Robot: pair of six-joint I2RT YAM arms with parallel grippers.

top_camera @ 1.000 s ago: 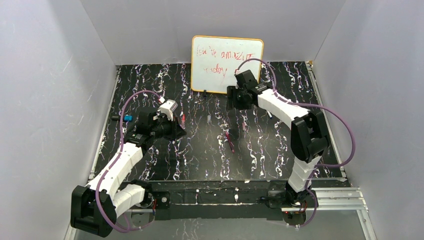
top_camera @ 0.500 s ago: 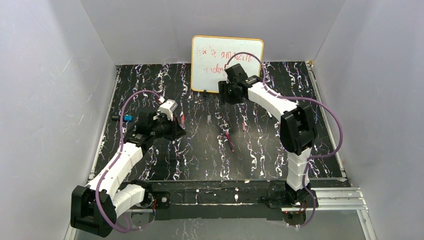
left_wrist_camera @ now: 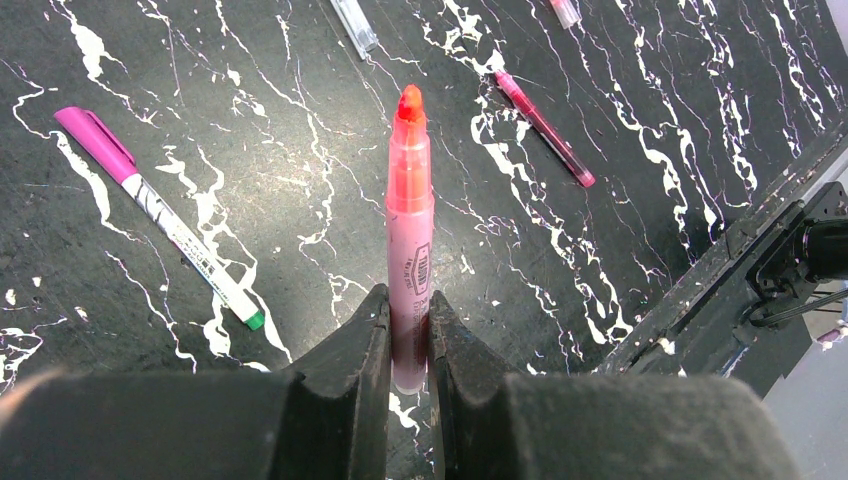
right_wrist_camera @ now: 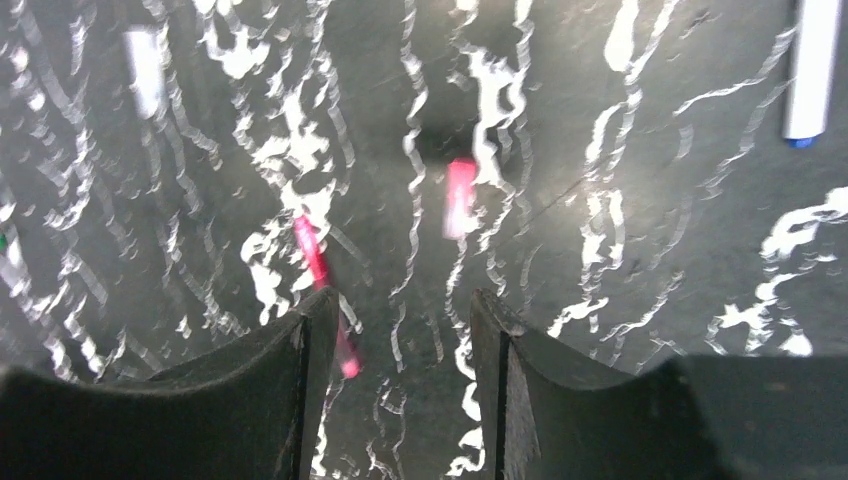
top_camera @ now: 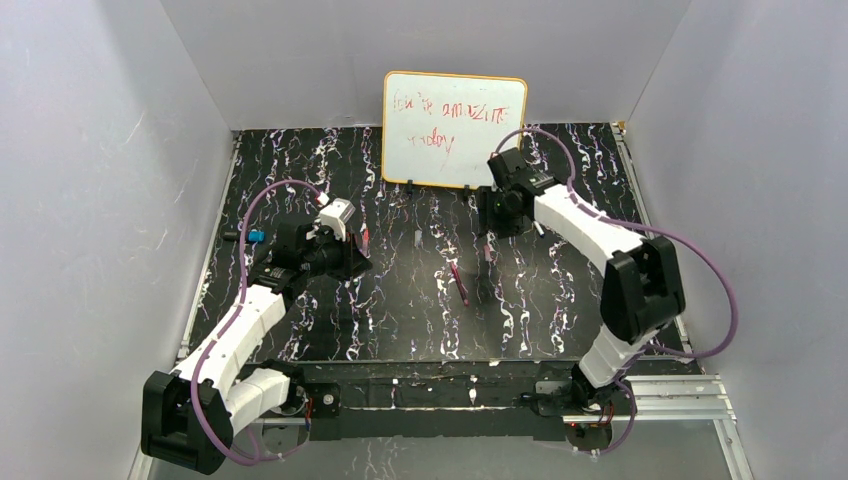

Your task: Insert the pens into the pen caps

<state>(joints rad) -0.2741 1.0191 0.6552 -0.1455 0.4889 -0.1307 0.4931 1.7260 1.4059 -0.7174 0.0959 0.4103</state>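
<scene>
My left gripper (left_wrist_camera: 408, 295) is shut on a pink pen (left_wrist_camera: 410, 210), whose bare orange tip points away from the jaws; from above the gripper (top_camera: 356, 248) hangs over the mat's left half. The right gripper (right_wrist_camera: 400, 300) is open and holds nothing, hovering near the whiteboard (top_camera: 492, 215). Ahead of it on the mat lies a short pink pen cap (right_wrist_camera: 460, 197) (top_camera: 487, 252). A slim pink pen (right_wrist_camera: 318, 262) (top_camera: 460, 282) lies partly behind its left finger. A white pen with a magenta cap and green end (left_wrist_camera: 150, 215) lies left of the held pen.
A whiteboard (top_camera: 455, 128) with red writing stands at the back. A clear cap (left_wrist_camera: 355, 25) (top_camera: 417, 238) lies mid-mat. A white, blue-ended pen (right_wrist_camera: 812, 70) lies right of the right gripper. A blue-tipped item (top_camera: 255, 236) lies near the mat's left edge. Grey walls enclose the mat.
The right arm swung left toward the whiteboard, then back right and nearer, and its jaws have narrowed somewhat. The left arm and its pen have not moved.
</scene>
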